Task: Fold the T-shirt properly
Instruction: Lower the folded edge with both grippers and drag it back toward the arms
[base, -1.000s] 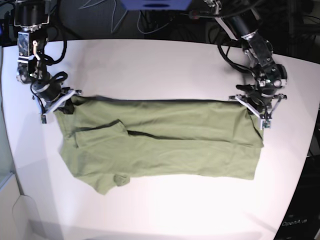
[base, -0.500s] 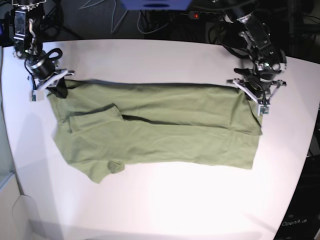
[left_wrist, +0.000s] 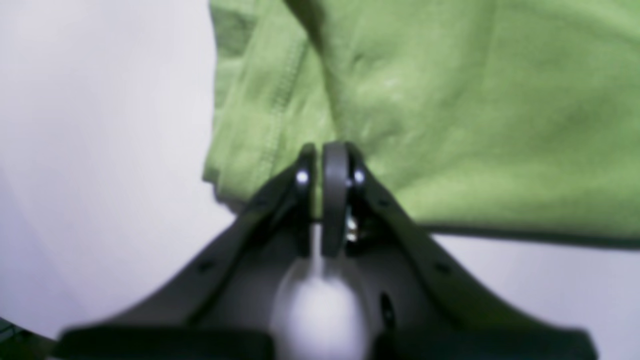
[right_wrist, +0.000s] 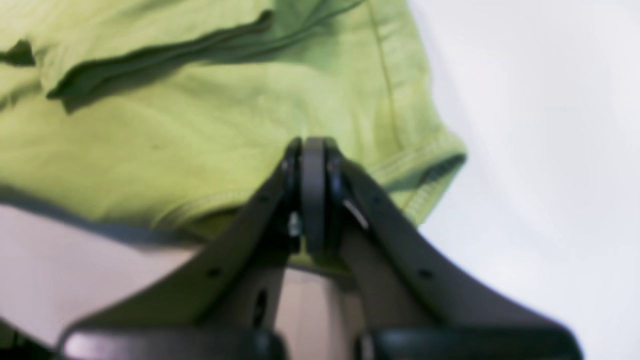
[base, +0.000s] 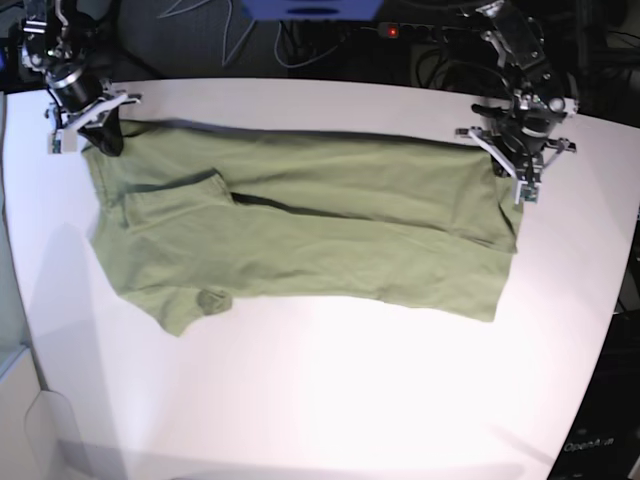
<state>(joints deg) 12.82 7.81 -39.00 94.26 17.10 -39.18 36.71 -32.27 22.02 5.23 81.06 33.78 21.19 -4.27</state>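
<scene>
The olive-green T-shirt (base: 320, 230) lies stretched across the white table (base: 330, 400), doubled lengthwise, with a sleeve folded over near its left end. My left gripper (base: 505, 165) is at the shirt's far right corner, shut on the hem. In the left wrist view its jaws (left_wrist: 325, 150) pinch the green fabric (left_wrist: 450, 125) beside the stitched hem. My right gripper (base: 100, 130) is at the far left corner, also shut on the cloth. In the right wrist view its jaws (right_wrist: 310, 142) clamp the fabric (right_wrist: 175, 135) near a stitched opening.
Dark cables and equipment (base: 420, 50) run behind the table's far edge, with a blue object (base: 310, 8) at top centre. The table's curved edges fall away at left (base: 20, 300) and right (base: 620, 260).
Both grippers have moved toward the table's far edge, pulling the shirt's upper edge with them. The whole garment has slid away from the near side and is drawn flatter.
</scene>
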